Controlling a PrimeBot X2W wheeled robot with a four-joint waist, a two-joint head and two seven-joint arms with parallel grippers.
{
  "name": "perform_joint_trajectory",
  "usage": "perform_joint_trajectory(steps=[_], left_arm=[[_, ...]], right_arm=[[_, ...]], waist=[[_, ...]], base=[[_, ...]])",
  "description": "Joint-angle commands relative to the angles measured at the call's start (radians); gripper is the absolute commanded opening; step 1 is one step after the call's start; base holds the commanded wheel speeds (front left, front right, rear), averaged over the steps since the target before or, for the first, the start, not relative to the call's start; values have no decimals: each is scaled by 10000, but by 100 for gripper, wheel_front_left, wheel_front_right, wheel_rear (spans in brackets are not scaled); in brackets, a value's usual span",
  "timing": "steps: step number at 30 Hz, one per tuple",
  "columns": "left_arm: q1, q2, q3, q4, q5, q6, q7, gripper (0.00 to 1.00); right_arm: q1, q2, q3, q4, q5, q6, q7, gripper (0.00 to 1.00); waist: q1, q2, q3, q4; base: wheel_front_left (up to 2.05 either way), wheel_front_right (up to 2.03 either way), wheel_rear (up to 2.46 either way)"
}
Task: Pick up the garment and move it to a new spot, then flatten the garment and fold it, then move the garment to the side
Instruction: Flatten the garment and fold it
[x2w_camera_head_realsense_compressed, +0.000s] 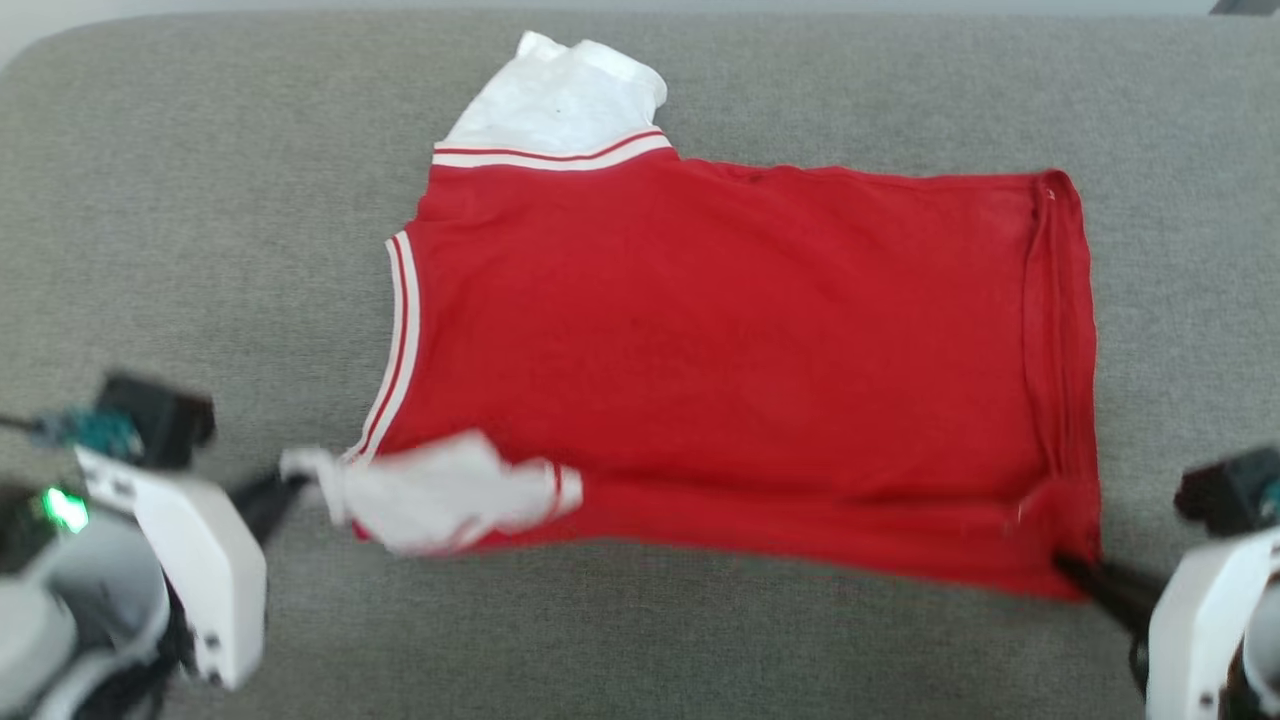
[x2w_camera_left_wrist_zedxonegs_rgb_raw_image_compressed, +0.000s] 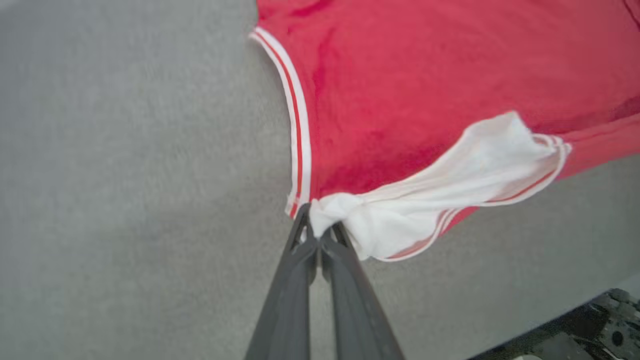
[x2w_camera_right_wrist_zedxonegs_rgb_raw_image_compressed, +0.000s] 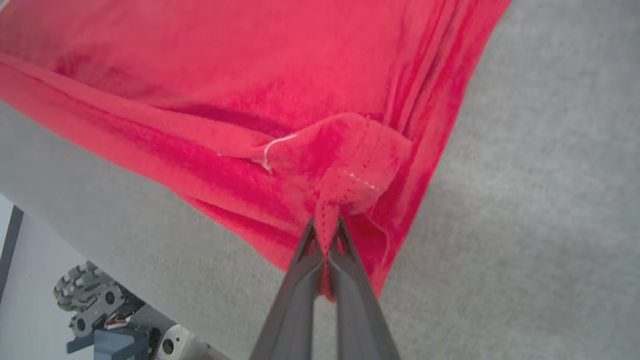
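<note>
At the near edge of the surface (x2w_camera_head_realsense_compressed: 200, 200), the sleeve (x2w_camera_left_wrist_zedxonegs_rgb_raw_image_compressed: 450, 185) is pinched in the closed left fingers (x2w_camera_left_wrist_zedxonegs_rgb_raw_image_compressed: 287, 295), the hem corner (x2w_camera_right_wrist_zedxonegs_rgb_raw_image_compressed: 350, 165) in the closed right fingers (x2w_camera_right_wrist_zedxonegs_rgb_raw_image_compressed: 292, 300). Beyond, the garment (x2w_camera_head_realsense_compressed: 720, 340) is spread out: judged light and limp, best held taut by both corners.

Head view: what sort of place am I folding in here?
Probably a sofa or upholstered bench, indoors: the red jersey lies on grey woven upholstery with a rounded corner, and the right wrist view shows pale smooth floor below its edge.
</note>
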Motion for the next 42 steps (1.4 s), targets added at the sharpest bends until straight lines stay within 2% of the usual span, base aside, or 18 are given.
perform_joint_trajectory(steps=[1, 5, 10, 20, 24, 29, 30, 31, 32, 33, 34, 38, 42], left_arm=[[-373, -9, 118, 119, 250, -135, 114, 0], [-1520, -402, 319, 823, 846, -797, 459, 0], [-2723, -1436, 315, 2418, 1259, -1711, 810, 0], [-3911, -3762, -253, 6506, 1366, -3361, 1168, 0], [-4096, -4460, -400, 7902, 1150, -3849, 1324, 0], [-4132, -4985, -561, 9074, 962, -4198, 1492, 0], [-4160, -5079, -550, 9307, 932, -4248, 1469, 0], [-4210, -5134, -485, 9523, 905, -4283, 1395, 23], [-4277, -5162, -427, 9686, 841, -4314, 1360, 45], [-4345, -5171, -370, 9800, 781, -4333, 1294, 81], [-4395, -5163, -321, 9874, 749, -4364, 1250, 100], [-4365, -4965, -237, 9845, 595, -4447, 1299, 100], [-4170, -4549, -191, 9288, 519, -4119, 1494, 100]], right_arm=[[-340, 86, -97, -121, -101, -3, 80, 0], [-1430, 286, -151, -76, -450, -3, 65, 0], [-3039, 214, 176, 773, -804, -3, -178, 0], [-5651, 165, 1677, 3933, -859, -3, -1362, 0], [-6198, 191, 2343, 5198, -718, -4, -1678, 0], [-6645, 160, 3013, 6066, -597, -6, -1959, 0], [-6751, 155, 3152, 6207, -563, -6, -2022, 4], [-6873, 134, 3280, 6279, -538, -6, -2135, 46], [-6981, 98, 3353, 6344, -535, -6, -2245, 94], [-7062, 33, 3425, 6404, -539, -6, -2325, 100], [-7116, -26, 3447, 6454, -515, -6, -2399, 100], [-7132, -116, 3259, 6404, -601, -4, -2882, 100], [-6800, -102, 2736, 6067, -557, -3, -3439, 100]], waist=[[0, 0, 92, -63], [0, 0, 322, -167], [0, 0, 610, -218], [0, 0, 1108, -237], [0, 0, 1177, -257], [0, 0, 1194, -272], [0, 0, 1183, -280], [0, 0, 1168, -289], [0, 0, 1145, -301], [0, 0, 1118, -307], [0, 0, 1087, -312], [0, 0, 910, -316], [0, 0, 685, -278]], base=[[0, 0, 0], [0, 0, 0], [0, 0, 0], [0, 0, 0], [0, 0, 0], [0, 0, 0], [0, 0, 0], [0, 0, 0], [0, 0, 0], [0, 0, 0], [0, 0, 0], [0, 0, 0], [0, 0, 0]])
